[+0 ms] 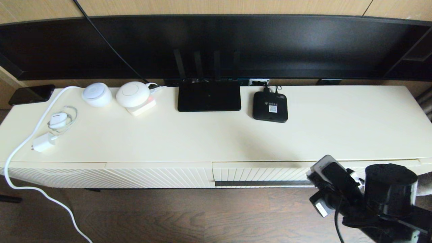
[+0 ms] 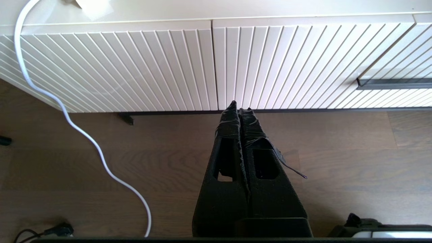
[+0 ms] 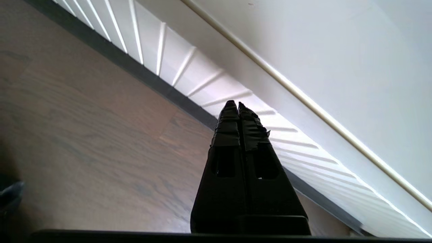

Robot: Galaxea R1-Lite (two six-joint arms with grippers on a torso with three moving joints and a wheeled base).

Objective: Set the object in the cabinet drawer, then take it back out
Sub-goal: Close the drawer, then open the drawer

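The black organizer box is out of view in every frame. The cabinet drawer (image 1: 263, 173) is pushed in, its ribbed cream front flush with the cabinet and its dark handle strip (image 1: 263, 183) running along the lower edge. The left wrist view also catches that handle strip (image 2: 395, 83). My right arm (image 1: 337, 189) hangs in front of the drawer's right part, over the floor. My right gripper (image 3: 237, 104) is shut and empty, pointing at the ribbed front. My left gripper (image 2: 240, 105) is shut and empty, low before the diagonal-ribbed panel (image 2: 287, 67); the head view does not show it.
On the cabinet top (image 1: 337, 128) lie a flat black router (image 1: 209, 96) with antennas, a small black box (image 1: 270, 106) with a sticker, two white round devices (image 1: 114, 94) and a charger (image 1: 44, 141). A white cable (image 2: 84, 135) trails over the wooden floor.
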